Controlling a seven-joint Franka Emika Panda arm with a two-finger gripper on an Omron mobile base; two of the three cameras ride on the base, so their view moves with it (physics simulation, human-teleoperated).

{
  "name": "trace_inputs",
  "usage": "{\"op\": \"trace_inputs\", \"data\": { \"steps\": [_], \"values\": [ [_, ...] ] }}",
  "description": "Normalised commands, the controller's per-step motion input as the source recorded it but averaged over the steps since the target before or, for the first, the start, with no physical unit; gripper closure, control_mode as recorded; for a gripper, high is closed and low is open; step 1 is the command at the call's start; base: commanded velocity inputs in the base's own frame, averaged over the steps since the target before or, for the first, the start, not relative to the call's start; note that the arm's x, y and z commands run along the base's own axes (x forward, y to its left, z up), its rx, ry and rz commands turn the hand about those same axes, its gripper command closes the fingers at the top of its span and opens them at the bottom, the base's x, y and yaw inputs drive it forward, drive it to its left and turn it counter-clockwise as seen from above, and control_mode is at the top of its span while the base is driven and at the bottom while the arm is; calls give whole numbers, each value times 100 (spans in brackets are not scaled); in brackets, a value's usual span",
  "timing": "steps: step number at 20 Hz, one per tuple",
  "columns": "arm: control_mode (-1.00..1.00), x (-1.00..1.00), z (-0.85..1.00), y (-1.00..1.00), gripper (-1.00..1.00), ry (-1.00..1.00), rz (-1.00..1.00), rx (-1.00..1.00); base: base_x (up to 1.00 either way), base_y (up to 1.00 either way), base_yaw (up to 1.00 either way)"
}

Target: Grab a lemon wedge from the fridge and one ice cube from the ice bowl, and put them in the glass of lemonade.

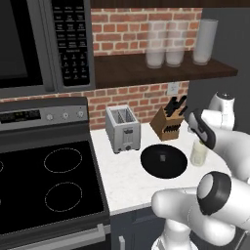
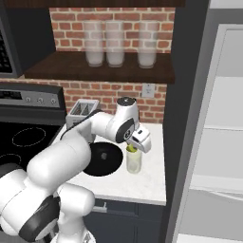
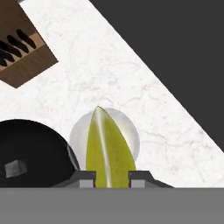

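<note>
My gripper [image 3: 111,176] is shut on the lemon wedge [image 3: 107,146], a yellow-green piece pinched between the two finger tips. The wedge hangs right over the glass of lemonade [image 3: 131,133], whose round rim shows beneath it. From the right base view the gripper [image 2: 135,145] holds the lemon wedge [image 2: 130,149] just at the mouth of the glass [image 2: 134,164]. The black ice bowl [image 1: 164,161] sits left of the glass [image 1: 198,153] and holds an ice cube [image 3: 15,168]. The fridge [image 2: 223,118] stands open on the right, showing its white shelves.
A toaster [image 1: 123,128] and a knife block [image 1: 168,123] stand at the back of the white counter [image 1: 127,180]. The stove [image 1: 49,185] lies to the left. Three frosted glasses [image 1: 166,44] stand on the shelf above.
</note>
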Motion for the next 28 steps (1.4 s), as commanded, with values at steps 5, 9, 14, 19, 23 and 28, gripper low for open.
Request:
{"op": "trace_inputs", "data": {
  "steps": [5, 9, 14, 19, 23, 28],
  "values": [
    [-100, 3, -33, 0, 100, 5, 0, 0, 0, 0, 0],
    [-100, 17, -14, 0, 100, 0, 0, 0, 0, 0, 0],
    [-100, 21, 0, 0, 100, 0, 0, 0, 0, 0, 0],
    [-100, 16, 0, 0, 100, 0, 0, 0, 0, 0, 0],
    [-100, 15, 0, 0, -100, 0, 0, 0, 0, 0, 0],
    [-100, 7, 1, -5, -100, 0, 0, 0, 0, 0, 0]
  ]
}}
